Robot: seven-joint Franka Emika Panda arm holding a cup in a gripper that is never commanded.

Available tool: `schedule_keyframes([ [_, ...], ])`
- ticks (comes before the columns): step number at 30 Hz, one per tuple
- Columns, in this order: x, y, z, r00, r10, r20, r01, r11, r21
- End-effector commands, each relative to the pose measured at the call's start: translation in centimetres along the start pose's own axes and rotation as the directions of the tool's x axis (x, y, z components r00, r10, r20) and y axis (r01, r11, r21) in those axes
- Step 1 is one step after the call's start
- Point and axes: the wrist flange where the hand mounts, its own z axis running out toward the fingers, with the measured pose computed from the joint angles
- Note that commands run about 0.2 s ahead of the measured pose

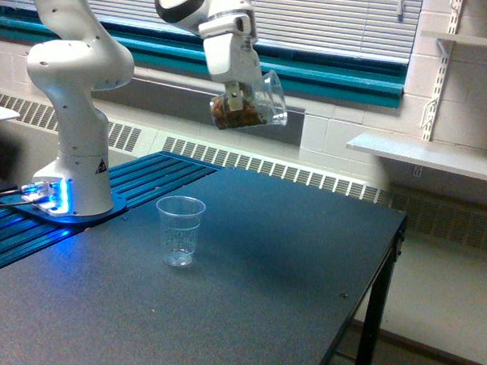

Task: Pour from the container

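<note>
Container (255, 106): clear thin-walled plastic tumbler, brown contents, tilted, aloft above table (305, 258). Gripper (238, 92) pinches its wall. Likely light, flexible, slippery; firm mid-wall grasp advisable. Empty cup (180, 230) stands below.

Single exterior view, beyond the table (305, 258), angled slightly down; robot base (74, 175) left

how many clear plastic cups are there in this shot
2. One tumbler, holding brown material, is gripped tilted in the end effector high above the table. The other cup stands upright and empty on the table, lower left. None seem hidden.
</note>
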Motion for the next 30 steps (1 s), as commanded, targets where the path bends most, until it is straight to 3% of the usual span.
schedule_keyframes([
  [1,-1.0,1.7,-0.4,1.000,0.026,0.003,-0.026,0.999,-0.025],
  [15,-3.5,4.2,-0.3,0.992,0.113,0.056,-0.110,0.992,-0.061],
  [30,-5.8,6.6,-0.3,0.973,0.210,0.100,-0.199,0.974,-0.110],
])
